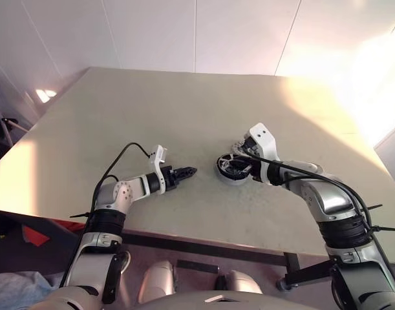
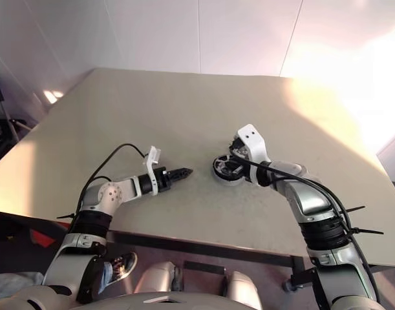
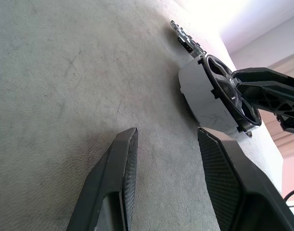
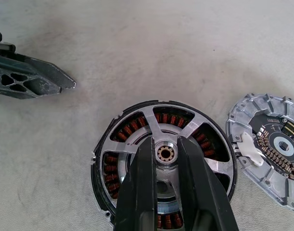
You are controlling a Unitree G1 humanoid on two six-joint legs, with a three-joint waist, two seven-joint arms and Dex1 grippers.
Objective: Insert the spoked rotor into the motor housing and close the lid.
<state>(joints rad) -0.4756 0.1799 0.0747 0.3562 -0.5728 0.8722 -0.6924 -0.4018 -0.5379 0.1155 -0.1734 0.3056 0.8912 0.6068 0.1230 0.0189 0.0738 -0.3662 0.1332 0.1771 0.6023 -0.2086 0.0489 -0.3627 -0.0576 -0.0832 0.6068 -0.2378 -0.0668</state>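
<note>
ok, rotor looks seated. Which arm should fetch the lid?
Right, probably. Its fingers sit over the silvery spoked rotor in the dark copper-wound housing, and the pale round lid lies right beside it. The left gripper hangs open, farther off across the beige table.

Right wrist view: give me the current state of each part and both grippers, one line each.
spoked rotor: seated inside the housing, windings visible between its spokes.
motor housing: flat on the table, rotor in it, lid not on.
lid: off, lying on the table beside the housing, inner face up.
right gripper: over the rotor hub, fingers narrowly apart.
left gripper: open, empty, clear of the parts.
</note>
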